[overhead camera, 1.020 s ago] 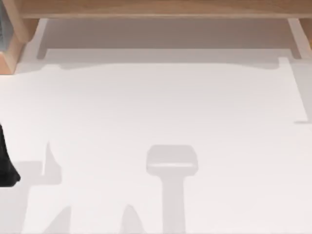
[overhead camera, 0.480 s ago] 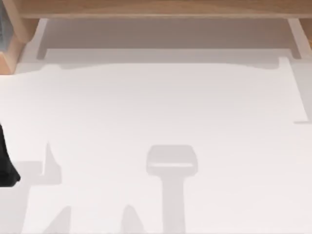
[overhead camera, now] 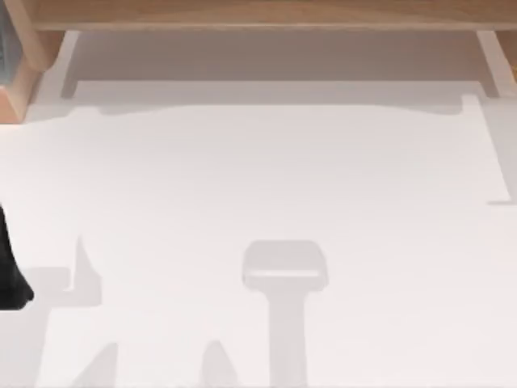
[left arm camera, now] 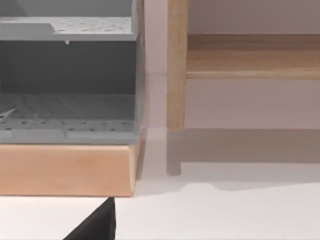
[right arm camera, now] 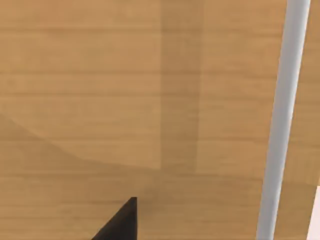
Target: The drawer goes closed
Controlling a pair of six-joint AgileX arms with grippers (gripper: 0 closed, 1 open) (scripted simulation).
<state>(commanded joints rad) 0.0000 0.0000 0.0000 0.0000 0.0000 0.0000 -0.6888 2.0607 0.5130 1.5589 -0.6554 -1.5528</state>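
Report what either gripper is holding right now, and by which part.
It cannot be told. The left arm shows as a dark shape at the table's left edge, apart from the wooden frame; no fingers can be made out on anything.

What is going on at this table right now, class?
A light wooden frame stands along the table's far edge, the bare pale tabletop before it open to the overhead camera. No pulled-out drawer shows there. A dark piece of the left arm sits at the table's left edge, well short of the frame. In the left wrist view a grey perforated rack stands on a wooden base beside the frame. The closing push has not started.
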